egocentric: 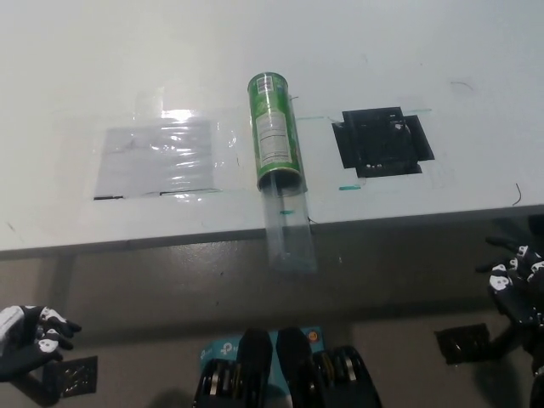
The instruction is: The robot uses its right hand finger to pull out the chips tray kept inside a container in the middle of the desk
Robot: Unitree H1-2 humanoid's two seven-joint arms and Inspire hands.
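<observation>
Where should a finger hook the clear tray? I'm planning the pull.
Hook the near end of the clear tray, where it overhangs the desk edge. Come from the robot's side: it sticks lengthwise out of the green can, so pull along that line.

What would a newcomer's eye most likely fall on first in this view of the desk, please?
Most likely the green chips container lying on its side mid-desk, with its clear tray pulled out and jutting past the desk's near edge. Next, the black taped square to its right and the shiny plastic sheet to its left. Both hands hang below the desk: black left hand lower left, black right hand far right.
</observation>
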